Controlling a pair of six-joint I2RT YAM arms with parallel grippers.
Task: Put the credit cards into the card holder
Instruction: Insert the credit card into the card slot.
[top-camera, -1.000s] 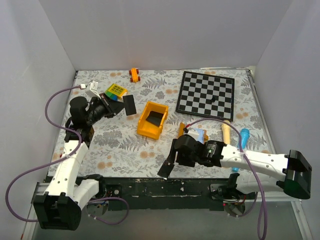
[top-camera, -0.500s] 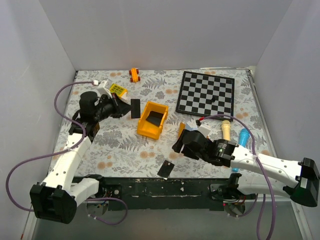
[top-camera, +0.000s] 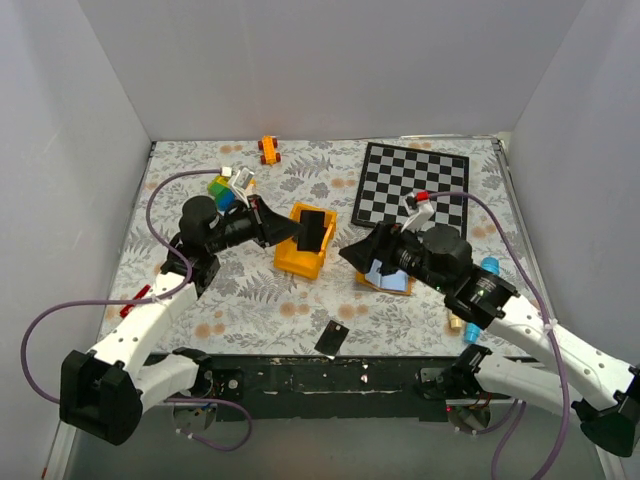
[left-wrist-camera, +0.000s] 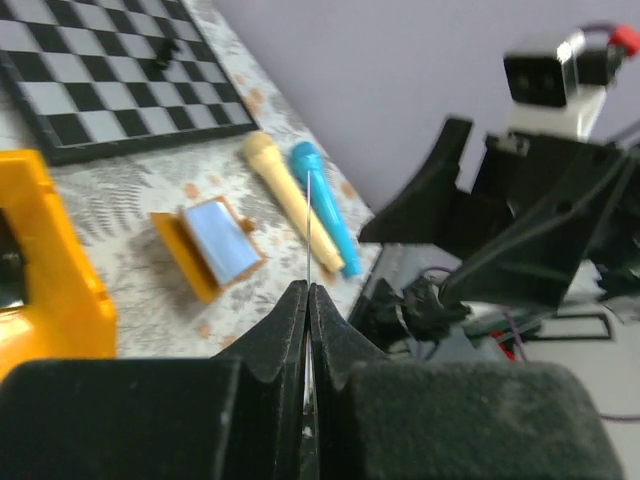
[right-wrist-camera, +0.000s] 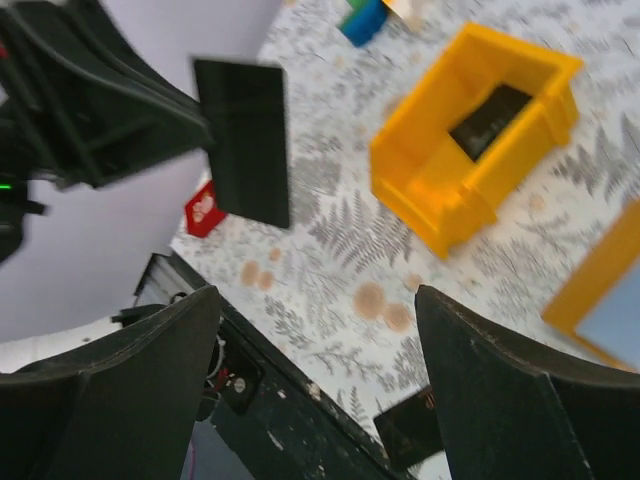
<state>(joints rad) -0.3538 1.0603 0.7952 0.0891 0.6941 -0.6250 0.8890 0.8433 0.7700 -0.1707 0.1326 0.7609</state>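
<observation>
Though the patterned table (top-camera: 250, 290) holds much clutter, the yellow bin (top-camera: 295, 262) stands at its middle, one credit card (right-wrist-camera: 488, 120) lying inside. Right gripper (top-camera: 355, 250) gapes wide, empty, beside the open card holder (top-camera: 392, 280). Left gripper (top-camera: 288, 228), clamped shut, pinches a second card (top-camera: 313, 230) in the air by the bin; a third card (top-camera: 333, 337) lies at the table's near edge

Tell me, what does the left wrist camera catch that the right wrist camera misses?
Only left wrist: the chequered board, a cream toy and a blue toy. Only right wrist: a black card at the near edge of the table, a blue block. Both: the yellow bin, a black card lying in it, the open card holder, and the held card in the left gripper, edge-on in one, face-on in the other.
</observation>
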